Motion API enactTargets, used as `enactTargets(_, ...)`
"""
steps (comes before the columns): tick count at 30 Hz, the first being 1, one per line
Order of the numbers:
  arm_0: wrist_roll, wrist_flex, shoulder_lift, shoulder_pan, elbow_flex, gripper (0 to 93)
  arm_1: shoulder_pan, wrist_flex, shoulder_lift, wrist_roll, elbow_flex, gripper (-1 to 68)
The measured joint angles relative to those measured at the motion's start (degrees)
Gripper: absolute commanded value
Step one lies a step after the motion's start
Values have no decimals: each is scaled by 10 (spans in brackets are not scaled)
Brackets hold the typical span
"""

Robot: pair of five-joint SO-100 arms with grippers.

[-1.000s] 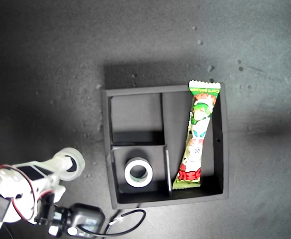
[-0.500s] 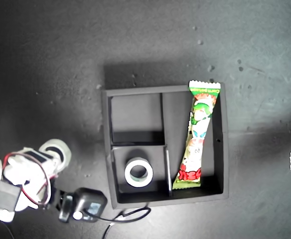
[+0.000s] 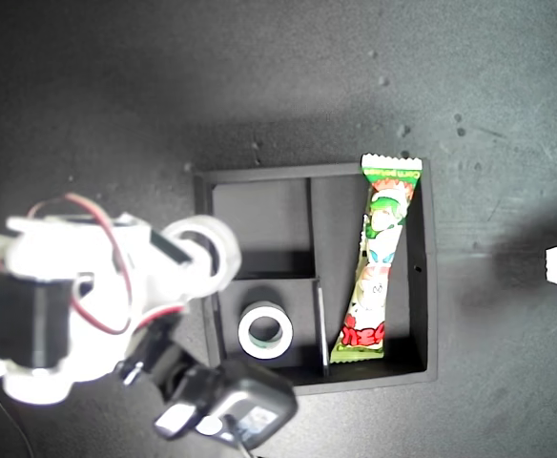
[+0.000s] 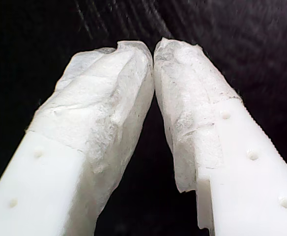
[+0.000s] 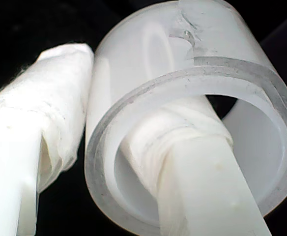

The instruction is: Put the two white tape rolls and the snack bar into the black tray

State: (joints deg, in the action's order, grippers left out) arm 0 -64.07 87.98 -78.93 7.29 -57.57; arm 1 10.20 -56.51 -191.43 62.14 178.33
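Second arm has swung up from the exterior view's lower left to the black tray (image 3: 422, 286)'s left wall. Snack bar (image 3: 379, 262) lies lengthwise in the long compartment; one tape roll (image 3: 265, 330) sits in the lower small compartment. Empty upper compartment lies just to the view's right of my second gripper (image 5: 129, 147), which pinches the other tape roll (image 5: 192, 123) through its wall. My first gripper (image 4: 153, 54) is pressed together, empty.
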Motion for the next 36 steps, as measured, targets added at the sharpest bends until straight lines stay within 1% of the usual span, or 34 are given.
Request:
enactTargets(3, 33, 0, 81, 3, 82, 0, -18, -42, 0, -43, 0, -1)
enactTargets(6, 47, 0, 152, -11, 124, 0, -46, -96, -2, -19, 0, -1)
enactTargets(9, 46, 9, 213, -29, 150, 0, -53, -142, -2, 17, 0, -1)
enactTargets(12, 45, 19, 254, -43, 165, 0, -49, -160, -2, 36, 0, 0)
enactTargets(16, 45, 33, 297, -47, 190, 1, -52, -161, -4, 42, 0, 0)
enactTargets(18, 45, 60, 337, -48, 238, 33, -53, -161, -4, 42, 0, 0)
enactTargets(19, 45, 80, 364, -49, 276, 74, -52, -161, -4, 42, 0, 0)
enactTargets(21, 50, 138, 440, -49, 396, 117, -51, -161, -4, 42, 0, 0)
enactTargets(23, 54, 154, 478, -48, 487, 151, -51, -161, -4, 42, 0, 0)
enactTargets(26, 59, 161, 453, -47, 513, 167, -51, -161, -4, 42, 0, 0)
enactTargets(30, 64, 161, 357, -46, 446, 164, -51, -161, -4, 42, 0, 0)
enactTargets(33, 64, 161, 258, -39, 359, 139, -51, -161, -4, 42, 0, 0)
enactTargets(36, 64, 161, 146, -49, 257, 71, -51, -161, -4, 42, 0, 0)
